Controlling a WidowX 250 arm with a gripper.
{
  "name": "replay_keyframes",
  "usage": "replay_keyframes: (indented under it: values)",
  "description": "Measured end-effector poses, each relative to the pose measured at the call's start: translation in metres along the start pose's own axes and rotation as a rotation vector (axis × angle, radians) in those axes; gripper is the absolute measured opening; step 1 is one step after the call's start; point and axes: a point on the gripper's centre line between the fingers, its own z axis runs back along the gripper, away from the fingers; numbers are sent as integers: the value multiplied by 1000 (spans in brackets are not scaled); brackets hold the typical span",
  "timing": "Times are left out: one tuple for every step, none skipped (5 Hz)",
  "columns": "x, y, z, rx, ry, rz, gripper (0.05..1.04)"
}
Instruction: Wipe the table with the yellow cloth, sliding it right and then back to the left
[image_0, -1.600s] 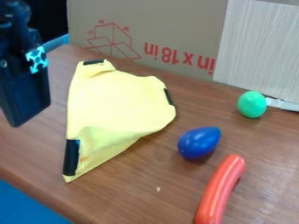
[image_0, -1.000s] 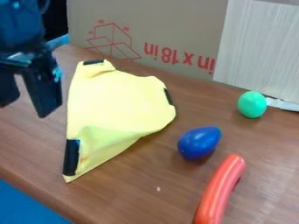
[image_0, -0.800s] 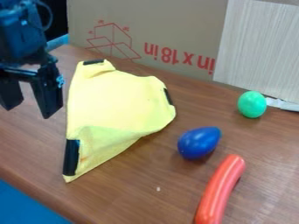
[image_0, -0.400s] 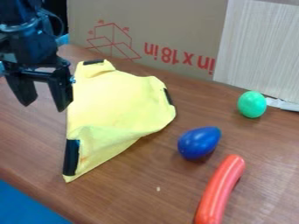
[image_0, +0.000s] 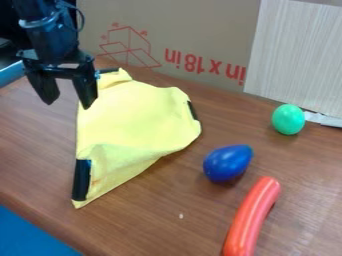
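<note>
Hand (image_0: 67, 104) released, empty, by the upper-left edge of the yellow cloth (image_0: 137, 117) on the tabletop (image_0: 150, 220); contact unclear from where I stand. Cloth probably light, limp — best pinched at a raised fold (image_0: 107, 154) — dark strips (image_0: 81, 180) stiffer.

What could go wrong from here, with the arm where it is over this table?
The open end effector has one finger overlapping the edge of the yellow cloth in this view; coming down there, it might snag or shove the fabric.

The cloth lies rumpled, so a pinch could catch only a shallow fold and slip.

The rounded blue toy sits close to the cloth and might roll if bumped.
</note>
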Motion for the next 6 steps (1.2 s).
replay_keyframes:
  values:
    - [16,1,-10,-27,0,17,998]
    - [25,2,-22,-32,-19,48,998]
    - [32,-1,-38,-31,-35,58,998]
    - [38,-9,-51,-20,-45,48,998]
    - [40,-18,-56,-17,-57,46,998]
    - [40,-26,-66,-11,-49,47,998]
